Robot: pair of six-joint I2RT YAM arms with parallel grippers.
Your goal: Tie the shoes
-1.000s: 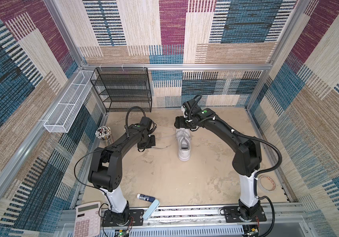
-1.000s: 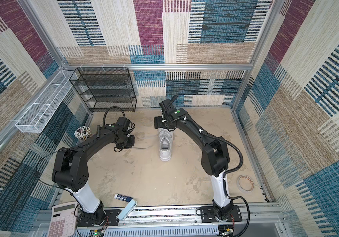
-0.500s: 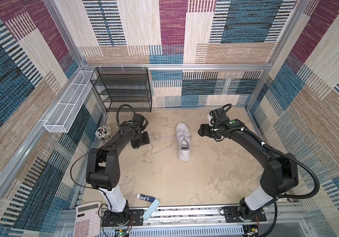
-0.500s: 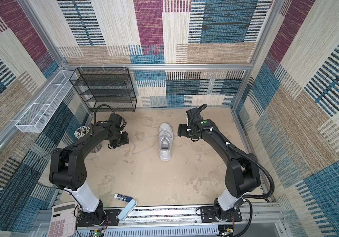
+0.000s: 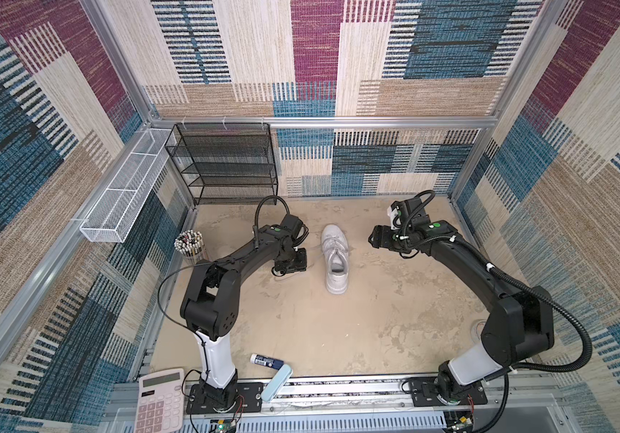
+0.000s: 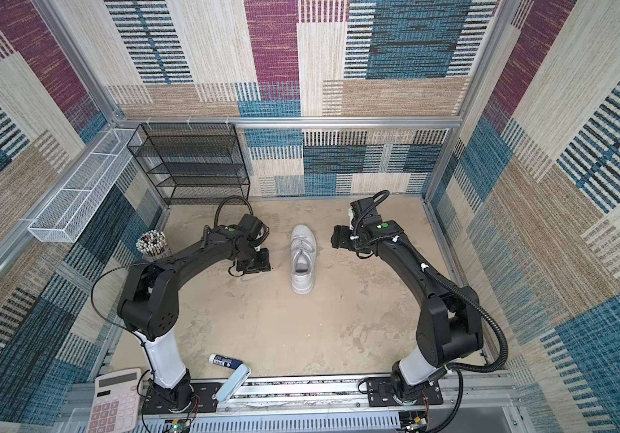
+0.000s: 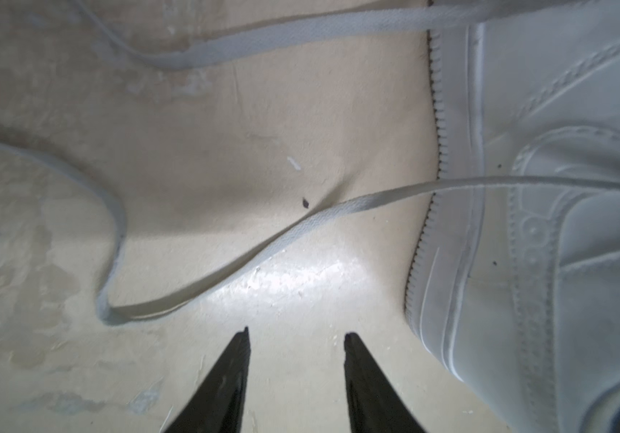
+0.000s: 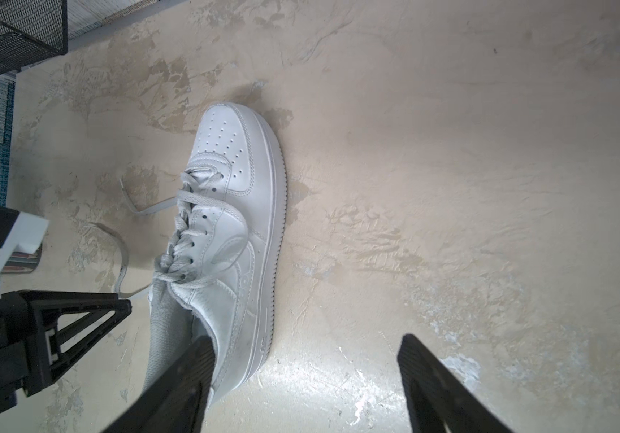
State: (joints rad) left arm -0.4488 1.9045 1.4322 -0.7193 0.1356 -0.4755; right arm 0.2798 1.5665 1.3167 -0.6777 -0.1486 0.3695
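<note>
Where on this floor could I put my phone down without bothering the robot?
The widest bare patch runs from the heel of the sneaker to the blue tube at the front. Another lies between the sneaker and the right gripper. Avoid the sneaker's other side: loose laces and the left gripper crowd it.

The tabletop is a beige sheet, blotchy and scuffed. A white sneaker stands on its sole just past the middle, toe pointing to twelve o'clock. Its laces trail loose on the surface at the shoe's nine o'clock side. A cup of pencils stands at ten o'clock, and a black wire rack fills the far corner at eleven. At seven o'clock a blue-and-white tube lies flat, just beside a pale blue case at the near edge.
</note>
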